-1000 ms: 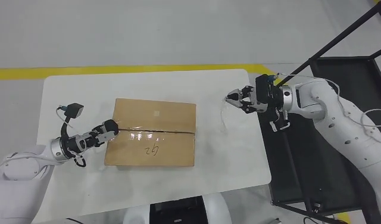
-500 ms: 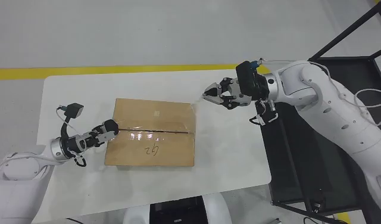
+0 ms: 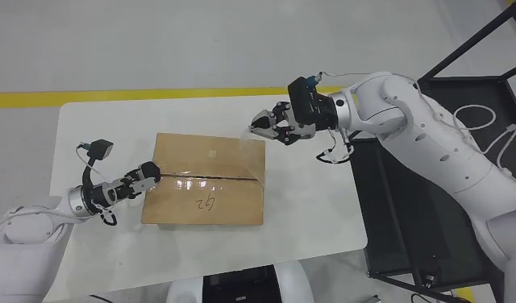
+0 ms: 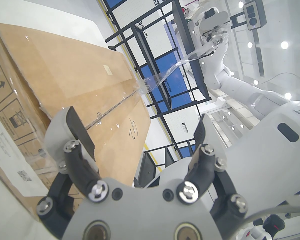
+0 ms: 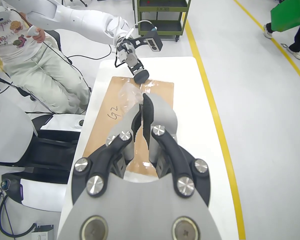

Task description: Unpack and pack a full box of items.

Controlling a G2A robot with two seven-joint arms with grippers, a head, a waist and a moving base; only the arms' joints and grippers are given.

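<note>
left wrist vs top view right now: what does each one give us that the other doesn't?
Left wrist view: the box end face with its handling symbols, and the left gripper open at the box's near end by the seam.
Top view: the whole table outline, all four box edges, and the box lying roughly mid-table.
Both: the box top with its handwritten mark, and the clear tape strip lifted off the seam's far end and stretched up to the right gripper, which is shut on it.
</note>
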